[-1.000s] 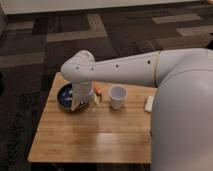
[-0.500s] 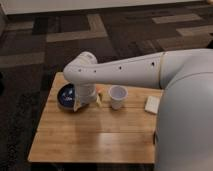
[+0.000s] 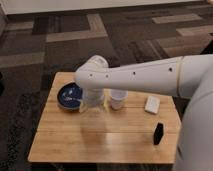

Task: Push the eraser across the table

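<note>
Hanging over the left-centre of the light wooden plank tabletop (image 3: 60, 142), my gripper (image 3: 93, 111) sits high between the dark blue round bowl (image 3: 69, 96) and the white cup (image 3: 118, 99), under the white bulge of my wrist. The jaws are part open. Target: small black upright rectangular eraser (image 3: 158, 133), standing alone near the right front corner, well apart from me, nothing touching it. Flat white rectangular block (image 3: 152, 104) lies behind it, toward the far edge. Step in hand, as I judge it: getting across to the eraser, no contact yet. Notes for doing it well: keep clear of cup and bowl while swinging right, since the cup is close. Eraser is narrow and tall, so likely to topple if struck high. Come down beside it and meet it low, near the base, square on a broad face. Push leftward along the planks into the bare front strip; pushing right or forward would probably send it off the edge. Slow, steady travel, on a line in front of the white block and cup.
</note>
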Tool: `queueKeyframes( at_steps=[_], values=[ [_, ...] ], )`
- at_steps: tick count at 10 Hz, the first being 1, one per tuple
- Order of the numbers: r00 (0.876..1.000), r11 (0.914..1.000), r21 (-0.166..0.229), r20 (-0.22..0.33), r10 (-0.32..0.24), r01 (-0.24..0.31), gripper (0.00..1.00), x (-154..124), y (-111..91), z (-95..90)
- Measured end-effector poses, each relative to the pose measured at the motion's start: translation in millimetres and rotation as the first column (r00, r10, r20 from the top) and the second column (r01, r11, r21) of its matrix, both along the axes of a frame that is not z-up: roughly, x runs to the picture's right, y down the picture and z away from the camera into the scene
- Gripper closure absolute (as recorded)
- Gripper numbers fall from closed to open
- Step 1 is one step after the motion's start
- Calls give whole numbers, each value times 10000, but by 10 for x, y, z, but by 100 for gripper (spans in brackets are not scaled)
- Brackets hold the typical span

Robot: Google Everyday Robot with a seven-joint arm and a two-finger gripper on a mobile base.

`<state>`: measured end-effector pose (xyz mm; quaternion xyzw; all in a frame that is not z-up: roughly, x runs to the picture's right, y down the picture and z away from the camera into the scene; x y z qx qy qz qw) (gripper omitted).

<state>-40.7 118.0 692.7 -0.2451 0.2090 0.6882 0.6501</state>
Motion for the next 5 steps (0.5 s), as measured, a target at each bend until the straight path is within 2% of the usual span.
queueKeyframes(
  at_steps=[5],
  values=[
    [9995, 9993, -241, 41, 304, -303, 35, 573, 250, -58]
  ],
)
